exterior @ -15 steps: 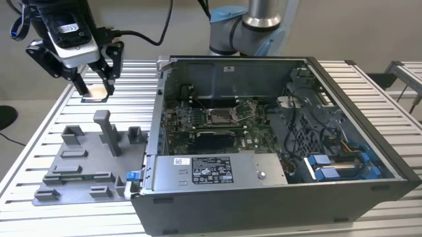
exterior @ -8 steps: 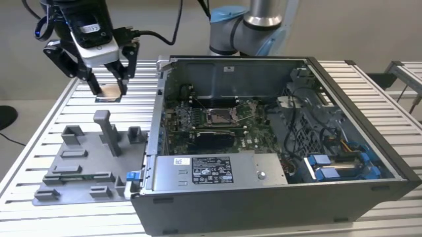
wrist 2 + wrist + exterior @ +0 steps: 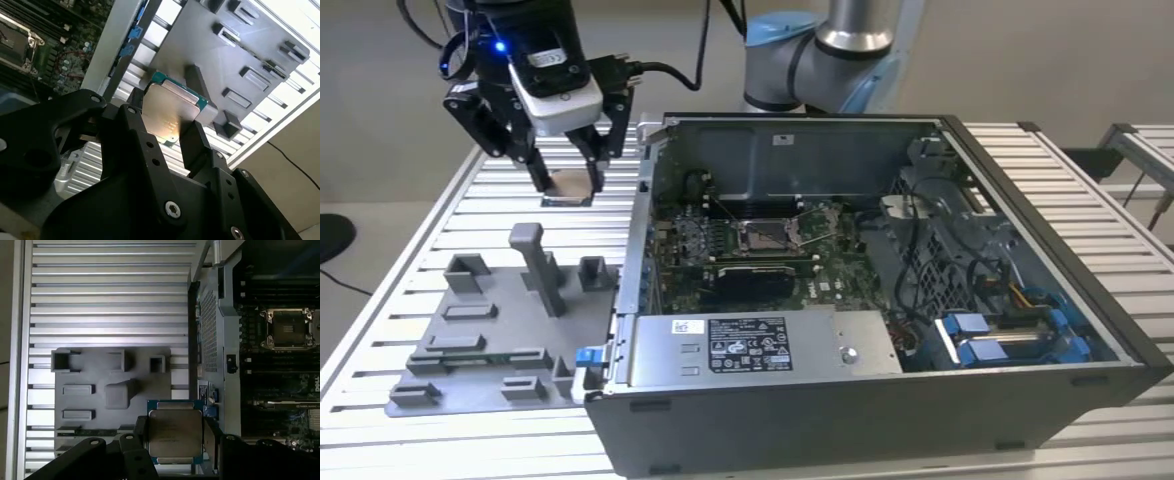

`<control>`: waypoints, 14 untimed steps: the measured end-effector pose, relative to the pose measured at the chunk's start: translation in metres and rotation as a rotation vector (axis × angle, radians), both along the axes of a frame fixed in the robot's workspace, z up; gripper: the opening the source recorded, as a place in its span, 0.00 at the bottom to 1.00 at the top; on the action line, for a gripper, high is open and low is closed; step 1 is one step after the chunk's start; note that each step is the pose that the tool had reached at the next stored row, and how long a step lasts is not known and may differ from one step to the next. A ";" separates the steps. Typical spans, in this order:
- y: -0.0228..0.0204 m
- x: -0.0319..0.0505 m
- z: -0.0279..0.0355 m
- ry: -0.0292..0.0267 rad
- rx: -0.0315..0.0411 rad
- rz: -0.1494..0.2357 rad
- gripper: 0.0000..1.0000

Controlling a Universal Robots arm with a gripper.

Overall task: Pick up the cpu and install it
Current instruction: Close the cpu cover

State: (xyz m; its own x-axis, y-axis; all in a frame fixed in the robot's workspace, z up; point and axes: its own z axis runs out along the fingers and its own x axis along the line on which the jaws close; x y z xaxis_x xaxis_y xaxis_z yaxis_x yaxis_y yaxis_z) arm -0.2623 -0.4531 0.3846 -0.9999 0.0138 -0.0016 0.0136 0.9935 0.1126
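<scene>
Silver-grey metal tops the cpu [image 3: 570, 186], and we see it clamped between the two black fingers [image 3: 596, 163] of the claw [image 3: 570, 183]. The claw is closed on the chip. In both wrist views the fingers press against two opposite edges, so the chip sits right at the fingertips with its pale top towards the cameras and its thin green rim showing around it [image 3: 175, 435] [image 3: 167, 112].

In the exterior view, we find the claw and chip hanging above the ribbed aluminium tabletop [image 3: 494, 215], over the part of it at the exterior view's left, towards the far edge. The chip is raised clear of the surface.

Below it and nearer the tabletop's front edge lies the grey fixture plate [image 3: 467, 340] with its upright blocks and small pockets. In the first wrist view the chip appears over the edge of that plate [image 3: 90, 405], not touching it.

Just beside the claw, towards the exterior view's right, stands the open computer case [image 3: 854, 410]. Its side wall lies between the chip and the green motherboard [image 3: 720, 240]. We see the dark square socket [image 3: 765, 236] on that board inside the case, well apart from the held chip; the first wrist view shows it too [image 3: 289, 329].
</scene>
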 end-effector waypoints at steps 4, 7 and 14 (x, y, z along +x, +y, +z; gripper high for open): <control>0.0000 0.0120 0.0000 0.0000 0.0000 0.000 0.00; 0.0000 0.0205 0.0000 -0.0001 0.0001 0.000 0.00; 0.0000 0.0394 0.0000 0.0000 -0.0001 0.000 0.00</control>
State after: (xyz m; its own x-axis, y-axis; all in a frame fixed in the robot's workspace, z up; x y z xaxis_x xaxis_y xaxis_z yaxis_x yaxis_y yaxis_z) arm -0.2229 -0.4531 0.3846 -0.9999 0.0138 -0.0016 0.0136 0.9936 0.1126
